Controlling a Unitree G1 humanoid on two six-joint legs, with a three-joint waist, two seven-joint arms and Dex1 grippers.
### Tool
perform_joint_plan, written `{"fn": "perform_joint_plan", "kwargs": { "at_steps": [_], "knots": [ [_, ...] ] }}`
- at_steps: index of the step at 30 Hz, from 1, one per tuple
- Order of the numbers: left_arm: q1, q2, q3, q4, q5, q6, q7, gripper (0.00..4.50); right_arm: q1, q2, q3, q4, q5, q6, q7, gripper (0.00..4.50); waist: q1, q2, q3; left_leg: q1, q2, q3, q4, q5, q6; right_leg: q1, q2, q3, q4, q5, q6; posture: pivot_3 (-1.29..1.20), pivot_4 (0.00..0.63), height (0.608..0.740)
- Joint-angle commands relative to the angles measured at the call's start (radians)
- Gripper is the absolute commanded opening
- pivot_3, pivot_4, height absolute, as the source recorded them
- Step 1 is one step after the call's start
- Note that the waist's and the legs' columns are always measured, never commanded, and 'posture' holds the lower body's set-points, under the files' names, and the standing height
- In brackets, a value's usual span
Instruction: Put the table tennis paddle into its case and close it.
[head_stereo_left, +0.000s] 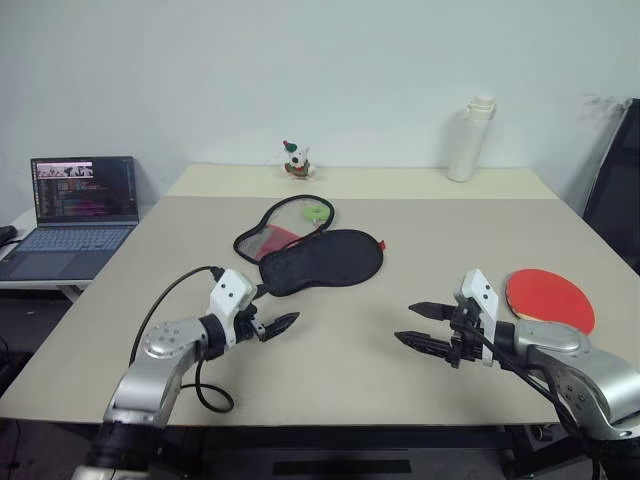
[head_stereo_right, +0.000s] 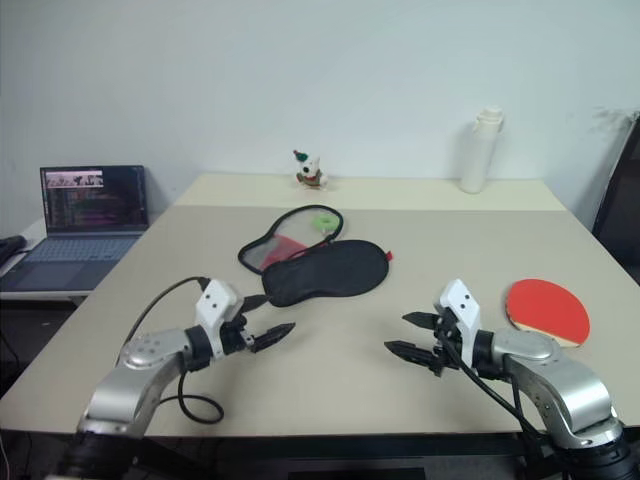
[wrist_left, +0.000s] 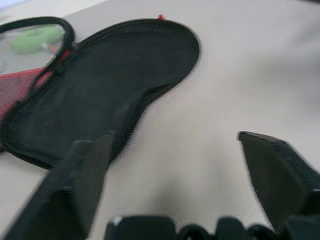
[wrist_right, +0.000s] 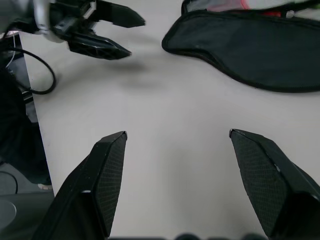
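Where arm overlaps, paddle (head_stereo_left: 549, 298) handle hides.

No legible text anywhere

Head pair: the table (head_stereo_left: 400, 300) is being viewed from above and behind both arms, facing forward and down; almost the same scene is being shown twice.
Left wrist: the case (wrist_left: 115, 80) is being looked at from close, just beyond the spread left gripper (wrist_left: 180, 150).
Right wrist: bare tabletop is being framed between the parted jaws of the right gripper (wrist_right: 177, 135).
Shared: the case is being caught by all views.
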Motion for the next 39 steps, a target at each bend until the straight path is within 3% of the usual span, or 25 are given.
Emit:
{"fn": "perform_joint_plan", "kwargs": {
  "at_steps": [1,7,17,20,31,36,39],
  "knots": [
    [-0.09,0.008,-0.032,0.201,0.074,-0.136,-0.033,4.47,-0.024,-0.006,-0.036,-0.02,0.014,-0.017,-0.01,3.61,-0.001,0.0,0.0,0.0,0.0,0.0,0.0,0.0,0.0,0.0,0.0,0.001,0.0,0.0,0.0,0.0,0.15,0.74],
    [-0.268,-0.03,-0.111,0.544,0.191,-0.332,-0.07,4.47,-0.006,0.0,-0.039,-0.031,0.003,-0.033,-0.027,3.61,0.003,0.0,0.0,-0.003,-0.001,0.001,0.0,0.0,0.0,-0.001,0.0,-0.001,-0.001,0.0,0.0,0.0,0.15,0.74],
    [-0.437,-0.047,-0.145,0.912,0.283,-0.482,-0.112,4.47,-0.003,0.026,-0.034,-0.033,-0.002,-0.047,-0.068,3.61,0.001,-0.001,0.0,-0.001,-0.001,0.001,0.0,0.0,0.0,0.0,0.0,-0.001,0.001,0.0,0.001,0.0,0.15,0.74],
    [-0.45,-0.041,-0.148,0.962,0.3,-0.498,-0.119,3.95,0.001,0.026,-0.045,-0.033,0.001,-0.049,-0.079,3.61,0.0,-0.001,0.0,0.0,0.0,0.002,0.0,0.0,0.0,0.0,0.0,-0.001,0.001,0.0,0.001,0.0,0.15,0.74],
    [-0.436,-0.043,-0.144,0.995,0.301,-0.5,-0.171,0.15,-0.008,0.03,-0.053,-0.023,0.006,-0.053,-0.096,3.61,-0.005,-0.001,-0.002,0.005,0.0,0.003,0.001,0.0,0.0,0.001,0.001,0.001,0.007,0.0,0.0,0.0,0.15,0.74],
    [-0.392,-0.074,-0.12,0.894,0.254,-0.45,-0.229,0.02,-0.007,0.024,-0.06,-0.023,0.005,-0.054,-0.1,3.61,-0.005,-0.001,-0.002,0.003,0.0,0.004,0.0,0.0,0.0,0.0,0.0,0.001,0.007,-0.001,-0.001,0.0,0.15,0.74],
    [-0.307,-0.113,-0.114,0.676,0.186,-0.319,-0.261,0.02,-0.002,0.018,-0.073,-0.023,0.009,-0.052,-0.1,3.61,-0.004,-0.001,-0.002,0.002,0.0,0.004,0.0,0.0,0.0,-0.001,0.0,0.001,0.006,-0.001,-0.001,0.0,0.15,0.74]
  ]
}}
